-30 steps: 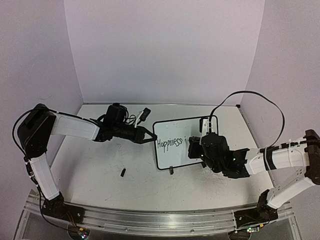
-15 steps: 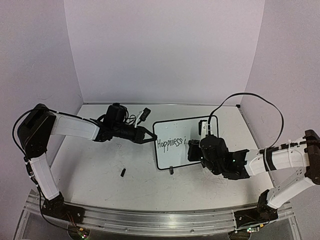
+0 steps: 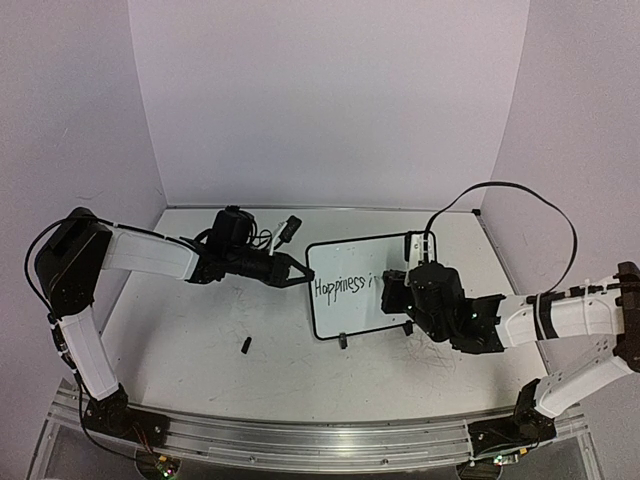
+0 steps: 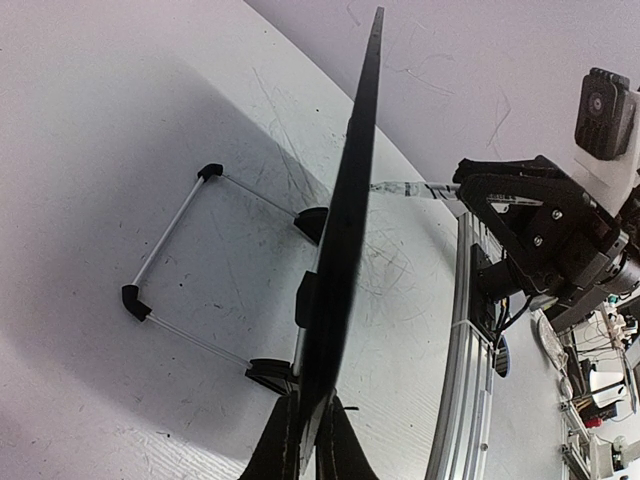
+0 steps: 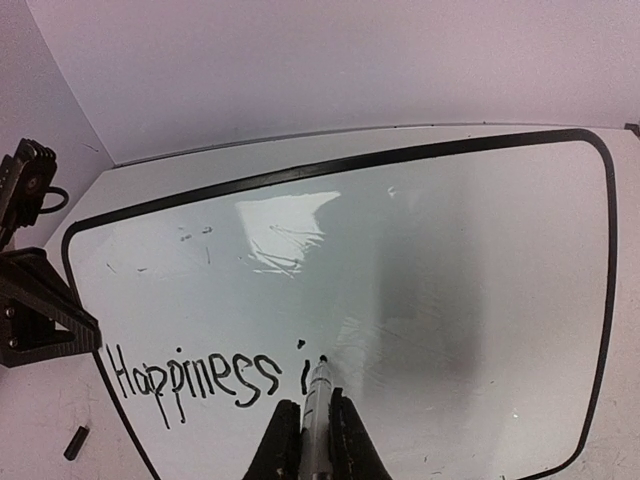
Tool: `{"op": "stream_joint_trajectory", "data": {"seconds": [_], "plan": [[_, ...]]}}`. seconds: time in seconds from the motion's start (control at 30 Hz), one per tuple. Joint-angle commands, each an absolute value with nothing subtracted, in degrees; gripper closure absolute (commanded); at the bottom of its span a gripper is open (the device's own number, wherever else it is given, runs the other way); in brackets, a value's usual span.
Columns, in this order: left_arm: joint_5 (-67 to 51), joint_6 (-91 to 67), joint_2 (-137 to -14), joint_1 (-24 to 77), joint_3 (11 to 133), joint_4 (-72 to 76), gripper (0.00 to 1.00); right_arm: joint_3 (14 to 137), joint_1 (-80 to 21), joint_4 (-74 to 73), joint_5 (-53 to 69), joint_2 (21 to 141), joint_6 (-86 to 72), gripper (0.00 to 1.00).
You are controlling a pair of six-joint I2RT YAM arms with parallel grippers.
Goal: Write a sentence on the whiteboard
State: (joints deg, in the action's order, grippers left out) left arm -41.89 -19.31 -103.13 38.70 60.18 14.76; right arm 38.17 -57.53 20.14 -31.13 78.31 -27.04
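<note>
While I am working outward from the near edge, I am finding the aluminium rail first, and beyond it a small black piece, possibly a marker cap, lying loose on the scratched table, well apart from everything else. Next out, the right gripper is showing its fingers closed tight on a marker, whose tip is resting at the face of the whiteboard, just right of the lettering. The whiteboard is standing near the middle of the table, upright with a backward lean on its two black feet and a wire prop behind. At its left edge, the left gripper is pinching the board between closed fingers, steadying it. I am judging the writing step to be in hand and early: the sentence is reading "Happiness", followed by a dotted stroke that looks like an "i" beginning a second word, and the row to its right is bare. The next move, in my view, is calling for light, even strokes rightward at the same height, with the left hold firm so the board is not sliding. I am finding no brand or label legible; print on the marker barrel is too small to read. Farthest out, plain walls are closing the scene.
</note>
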Motion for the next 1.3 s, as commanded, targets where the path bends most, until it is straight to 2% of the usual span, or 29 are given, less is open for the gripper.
{"op": "stream_joint_trajectory", "data": {"seconds": [0.0, 1.27], "plan": [[-42.5, -19.0, -101.2, 39.4, 60.9, 11.7, 1.00, 39.7, -57.2, 22.0, -31.2, 79.2, -26.0, 1.00], [-42.4, -18.6, -101.2, 39.6, 61.1, 10.8, 1.00, 37.6, -58.8, 18.3, -32.8, 79.3, -29.4, 1.00]]}}
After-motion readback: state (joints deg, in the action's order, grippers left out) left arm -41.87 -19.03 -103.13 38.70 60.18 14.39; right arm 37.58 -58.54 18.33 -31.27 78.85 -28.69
